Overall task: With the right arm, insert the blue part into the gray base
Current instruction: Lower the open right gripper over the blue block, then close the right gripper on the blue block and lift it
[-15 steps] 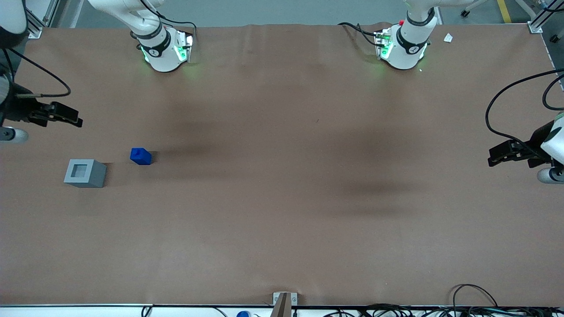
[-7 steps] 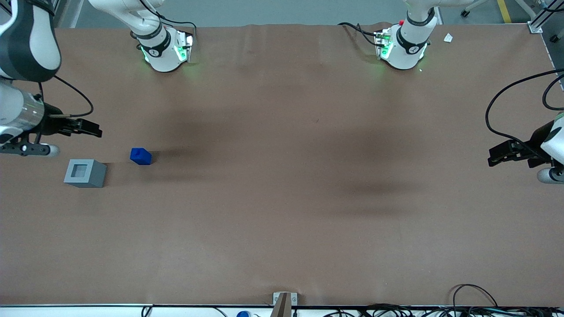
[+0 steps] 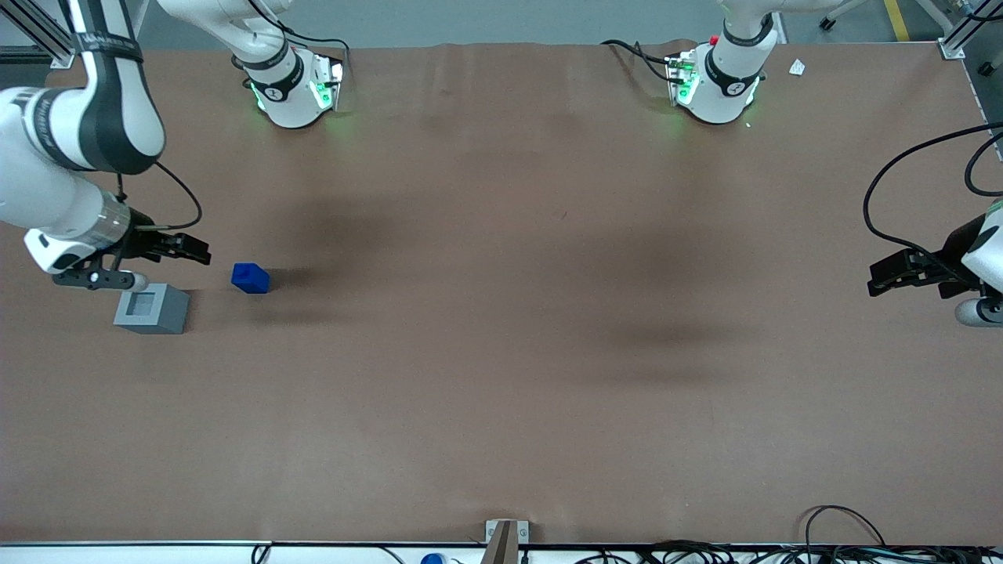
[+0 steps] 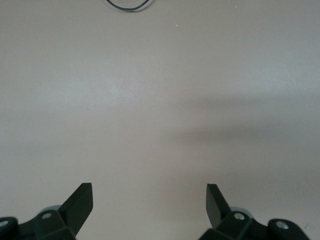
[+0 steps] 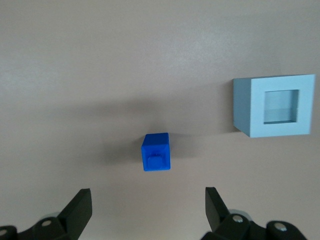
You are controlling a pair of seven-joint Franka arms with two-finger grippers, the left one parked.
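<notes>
Bright blue part (image 3: 250, 278) and light gray base (image 3: 151, 309), its recess paler, on a plain brown table (image 3: 501, 352). White right arm (image 3: 70, 149) with black panels and lettered band; black gripper (image 3: 192, 251), fingers spread.

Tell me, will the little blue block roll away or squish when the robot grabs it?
Probably neither. The blue part has flat, boxy sides, so it should sit still rather than roll. It looks like hard plastic, so it likely stays stiff. It's small, probably light, so the open gripper above it could nudge it sideways.
</notes>
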